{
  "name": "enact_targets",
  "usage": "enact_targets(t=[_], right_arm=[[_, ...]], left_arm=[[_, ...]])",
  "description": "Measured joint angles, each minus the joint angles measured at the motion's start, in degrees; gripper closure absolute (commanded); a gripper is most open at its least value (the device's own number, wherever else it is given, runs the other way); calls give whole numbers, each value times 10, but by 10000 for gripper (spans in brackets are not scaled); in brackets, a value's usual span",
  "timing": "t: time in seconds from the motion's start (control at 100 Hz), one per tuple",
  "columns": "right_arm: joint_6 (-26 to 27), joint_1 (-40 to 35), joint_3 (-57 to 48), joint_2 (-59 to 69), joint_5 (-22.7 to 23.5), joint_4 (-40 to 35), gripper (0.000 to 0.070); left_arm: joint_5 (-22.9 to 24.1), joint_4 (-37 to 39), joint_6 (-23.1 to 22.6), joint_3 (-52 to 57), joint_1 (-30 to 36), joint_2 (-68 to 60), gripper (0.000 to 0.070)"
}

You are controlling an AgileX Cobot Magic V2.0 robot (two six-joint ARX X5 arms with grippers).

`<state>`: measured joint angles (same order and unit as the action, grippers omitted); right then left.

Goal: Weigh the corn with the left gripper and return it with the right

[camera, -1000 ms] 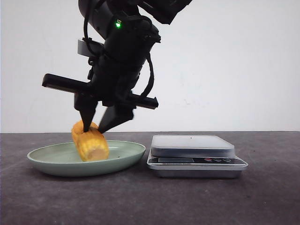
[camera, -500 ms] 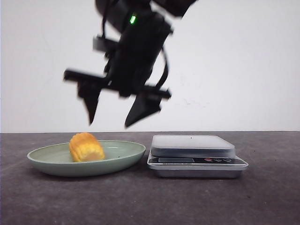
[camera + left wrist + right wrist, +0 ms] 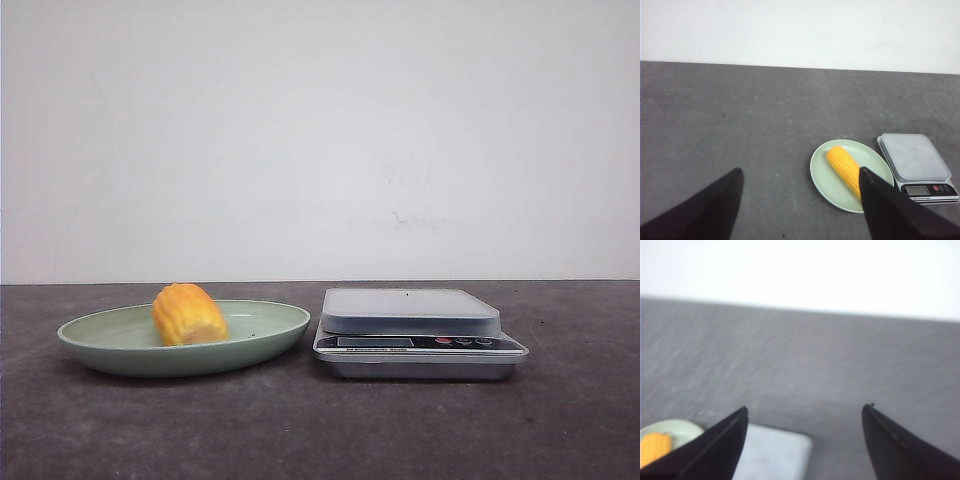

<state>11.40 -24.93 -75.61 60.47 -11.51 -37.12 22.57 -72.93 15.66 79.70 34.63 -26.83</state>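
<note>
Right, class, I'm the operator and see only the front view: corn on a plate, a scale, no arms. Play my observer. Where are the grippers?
Observer: The left gripper hangs open, well above the table, holding nothing.
Operator: And the right one?
Observer: The right gripper is open too, empty, looking down on the scale.
Operator: How does the corn lie?
Observer: The corn lies diagonally across the plate, longer than it looks head-on.
</note>
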Motion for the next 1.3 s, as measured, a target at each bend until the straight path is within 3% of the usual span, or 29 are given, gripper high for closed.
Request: enact_targets(t=[0.12, 0.5, 0.55, 0.64, 0.65, 0.66, 0.94, 1.3], right_arm=[[-9, 4, 0, -111, -33, -67, 247], [21, 2, 55, -360, -31, -252, 255], [24, 2, 70, -380, -31, -263, 353], [28, 2, 93, -410, -31, -270, 689], [29, 2, 96, -412, -31, -270, 700], [29, 2, 98, -414, -31, -270, 700], [31, 2, 131, -430, -34, -263, 693], [39, 2, 131, -430, -35, -266, 693]], left_arm=[[6, 18, -3, -8, 0, 2, 268], [8, 90, -3, -134, 0, 64, 296], [7, 95, 0, -160, 0, 75, 382], [7, 109, 2, -200, 0, 93, 641], [7, 112, 2, -204, 0, 94, 677], [7, 115, 2, -207, 0, 95, 700], [1, 181, 11, -229, 0, 101, 690], [0, 183, 17, -229, 0, 101, 688]])
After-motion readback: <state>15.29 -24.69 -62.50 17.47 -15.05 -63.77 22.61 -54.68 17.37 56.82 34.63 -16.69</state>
